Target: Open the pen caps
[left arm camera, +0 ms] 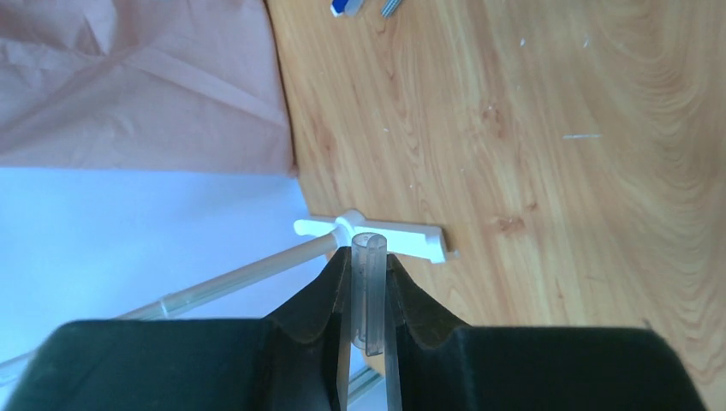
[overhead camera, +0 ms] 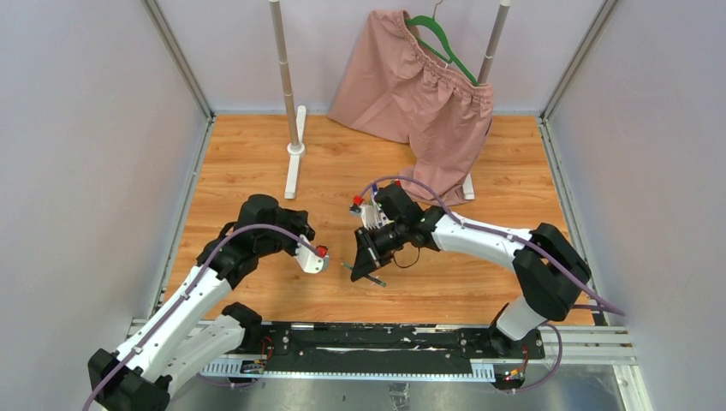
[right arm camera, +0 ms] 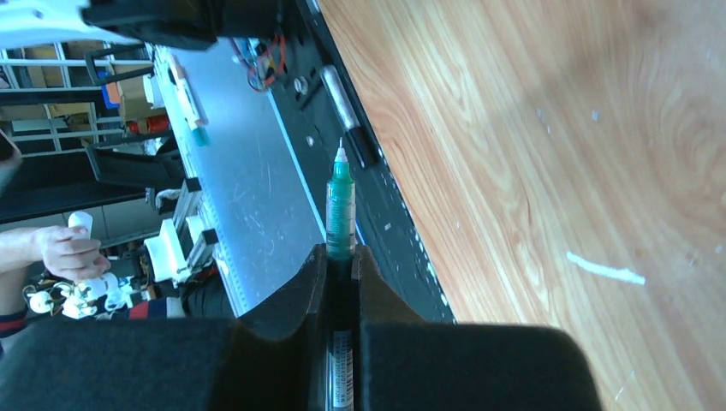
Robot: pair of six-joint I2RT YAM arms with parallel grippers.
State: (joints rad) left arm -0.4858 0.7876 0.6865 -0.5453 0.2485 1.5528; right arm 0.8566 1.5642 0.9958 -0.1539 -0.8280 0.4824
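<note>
Overhead: left gripper (overhead camera: 316,258) and right gripper (overhead camera: 363,269) hover just apart, with the other pens (overhead camera: 368,210) behind. Left wrist: fingers (left arm camera: 321,300) pinch a clear cap (left arm camera: 370,282), seemingly pulled free. Right wrist: fingers (right arm camera: 295,291) clamp the green pen (right arm camera: 341,214), its nib bare. Next, set both down.

Warm wood, pink cloth, green accents.
Orange-brown grained bench (overhead camera: 240,163); dusty-pink shorts (overhead camera: 402,86) on a green hanger (overhead camera: 447,50); translucent grey pen cap (left arm camera: 371,295) in the black left end effector (left arm camera: 368,261); pen (right arm camera: 340,210) with green neck, white tip.
</note>
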